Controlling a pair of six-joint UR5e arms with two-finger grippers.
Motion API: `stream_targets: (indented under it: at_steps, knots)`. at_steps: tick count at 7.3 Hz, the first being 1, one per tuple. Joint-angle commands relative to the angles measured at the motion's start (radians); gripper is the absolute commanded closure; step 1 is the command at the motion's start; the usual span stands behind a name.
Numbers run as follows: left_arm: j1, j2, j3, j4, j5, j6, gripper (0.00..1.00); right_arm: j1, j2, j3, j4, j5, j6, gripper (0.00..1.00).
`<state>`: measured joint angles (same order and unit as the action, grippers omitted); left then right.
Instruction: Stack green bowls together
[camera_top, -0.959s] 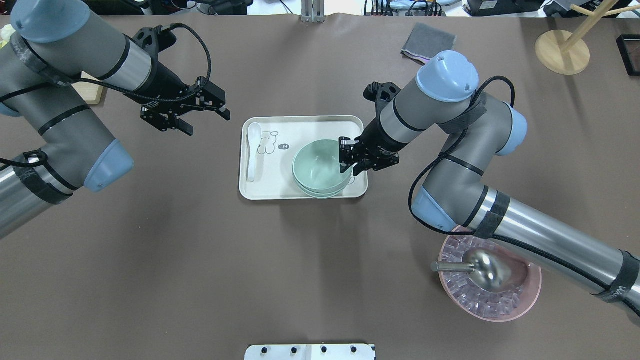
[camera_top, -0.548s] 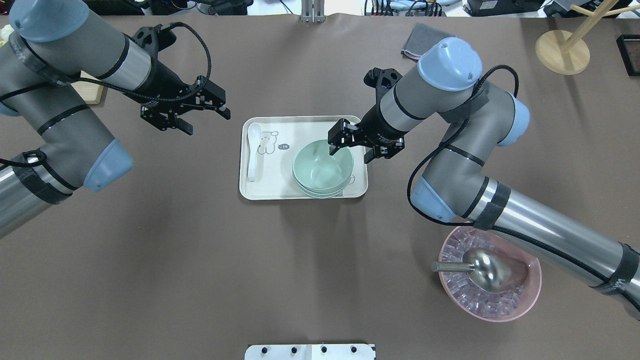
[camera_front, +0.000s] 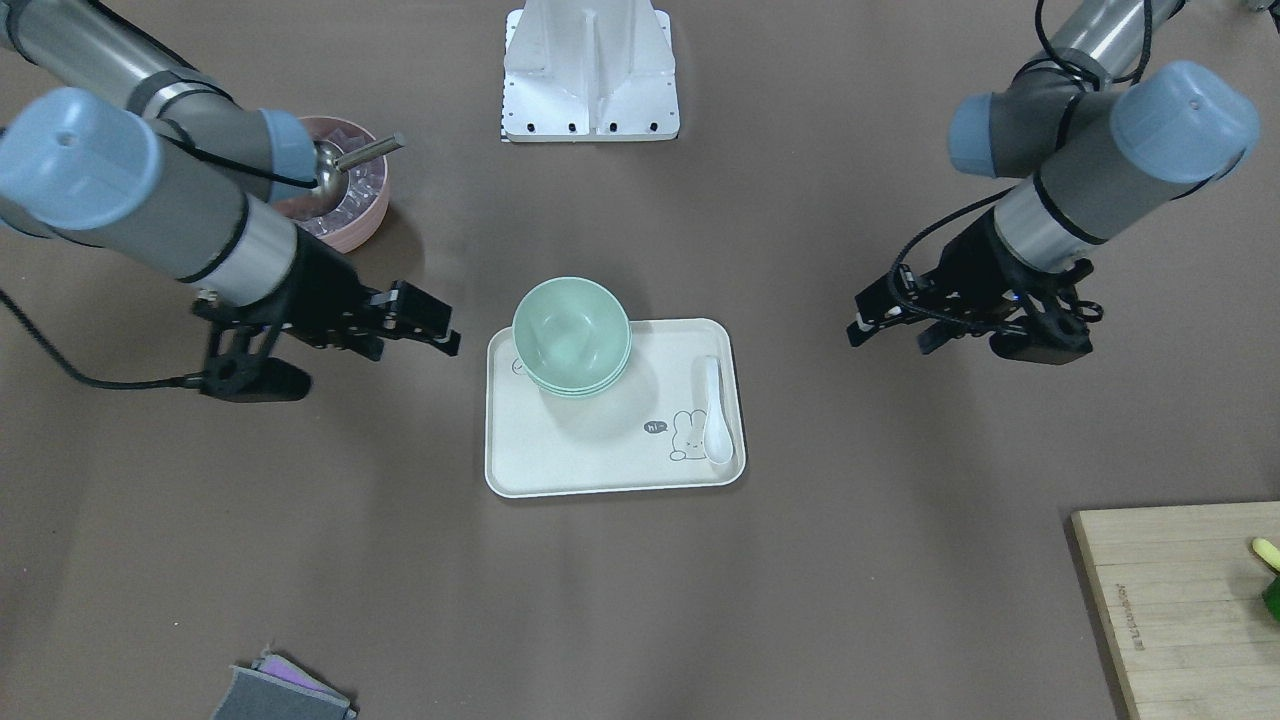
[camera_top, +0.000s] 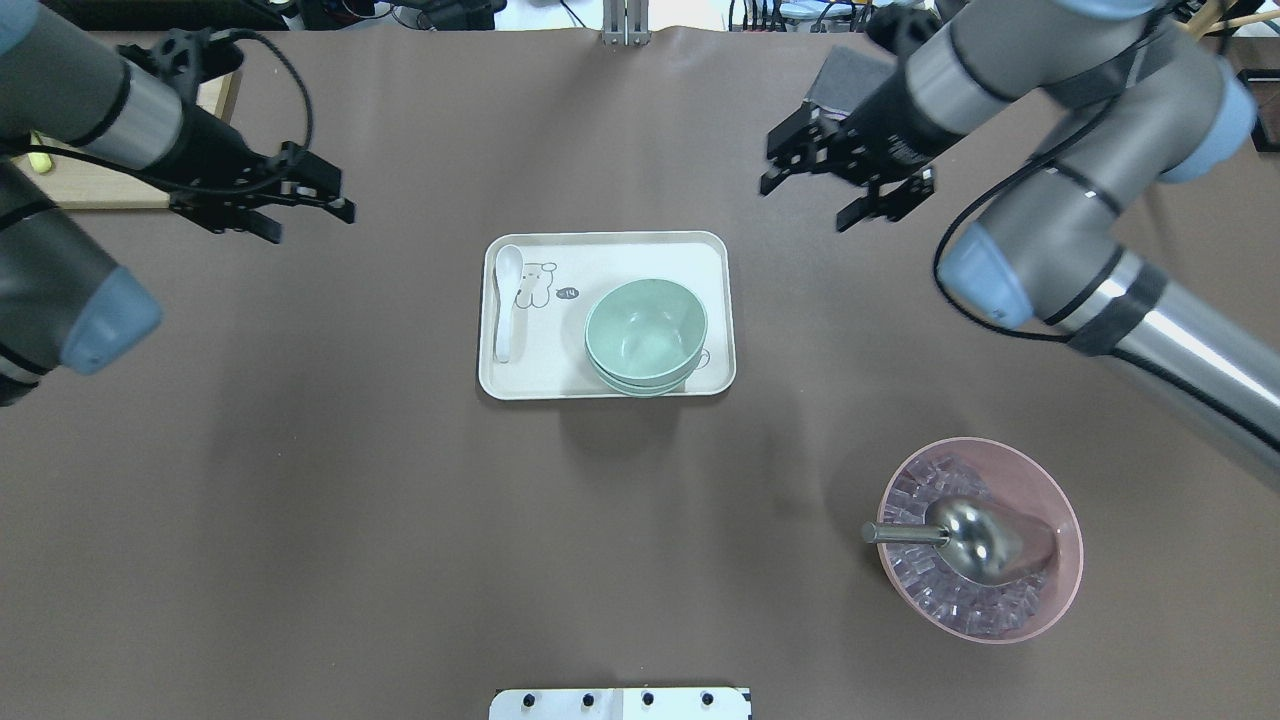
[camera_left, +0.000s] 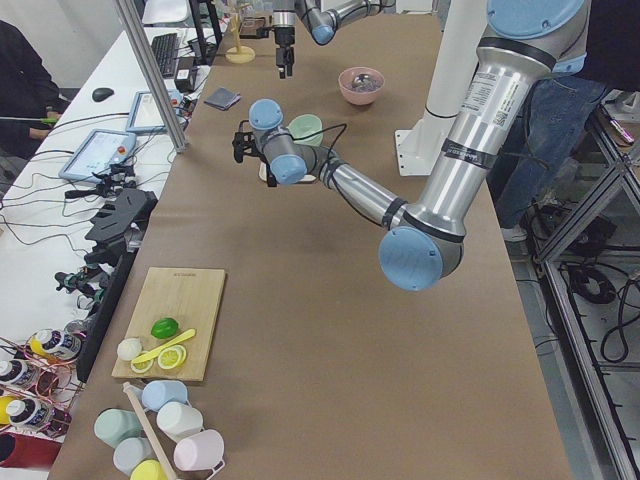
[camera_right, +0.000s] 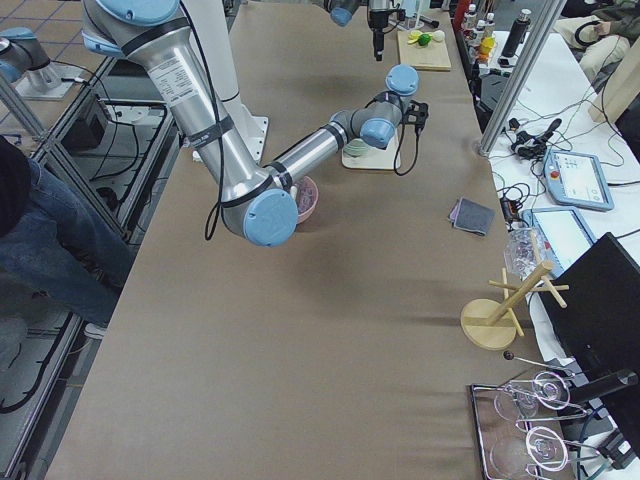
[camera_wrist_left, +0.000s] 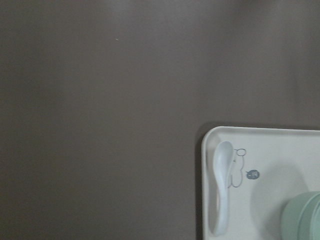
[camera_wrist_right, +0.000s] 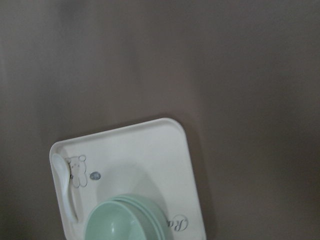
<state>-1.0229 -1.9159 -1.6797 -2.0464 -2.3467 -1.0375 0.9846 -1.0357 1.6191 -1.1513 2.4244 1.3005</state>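
The green bowls (camera_top: 645, 335) sit nested in one stack on the right part of a cream tray (camera_top: 600, 262). The stack also shows in the front view (camera_front: 571, 335), on the tray (camera_front: 600, 450). My right gripper (camera_top: 805, 205) is open and empty, high above the table behind and to the right of the tray. My left gripper (camera_top: 310, 215) is open and empty, well to the left of the tray. Both also show in the front view, the right gripper (camera_front: 450, 328) and the left gripper (camera_front: 890, 335). The right wrist view looks down on the stack (camera_wrist_right: 125, 220). The left wrist view catches its edge (camera_wrist_left: 302, 217).
A white spoon (camera_top: 505, 300) lies along the tray's left side. A pink bowl (camera_top: 980, 540) of ice with a metal scoop stands at the front right. A wooden cutting board (camera_front: 1180, 600) lies at the far left, a grey cloth (camera_front: 280, 695) at the back.
My right gripper opened at the top bowl's rim, then rose and pulled back to the right, away from the tray. My left gripper moved further left and back.
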Motion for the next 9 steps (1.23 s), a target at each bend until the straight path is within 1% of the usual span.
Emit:
stream_targets:
  at_steps: [1, 2, 3, 4, 5, 6, 8, 9]
  knots:
    - [-0.174, 0.089, -0.009, 0.132, 0.018, 0.362, 0.02, 0.144, -0.145, 0.054, -0.088, -0.057, -0.252, 0.0]
    - [-0.248, 0.141, -0.014, 0.193, 0.079, 0.636, 0.02, 0.185, -0.19, 0.054, -0.187, -0.15, -0.485, 0.0]
    - [-0.278, 0.205, -0.029, 0.196, 0.116, 0.804, 0.02, 0.236, -0.205, 0.056, -0.353, -0.265, -0.743, 0.0]
    - [-0.32, 0.237, -0.029, 0.196, 0.13, 0.824, 0.02, 0.265, -0.214, 0.045, -0.521, -0.319, -0.976, 0.0]
    - [-0.338, 0.289, -0.023, 0.195, 0.13, 0.824, 0.02, 0.319, -0.248, 0.036, -0.597, -0.32, -1.104, 0.0]
    - [-0.354, 0.348, -0.031, 0.177, 0.129, 0.826, 0.02, 0.369, -0.312, 0.035, -0.596, -0.279, -1.124, 0.0]
    - [-0.368, 0.36, 0.0, 0.183, 0.135, 0.826, 0.02, 0.458, -0.391, 0.027, -0.591, -0.115, -1.18, 0.0]
    - [-0.381, 0.403, -0.005, 0.175, 0.132, 0.827, 0.02, 0.501, -0.432, 0.041, -0.591, -0.078, -1.181, 0.0]
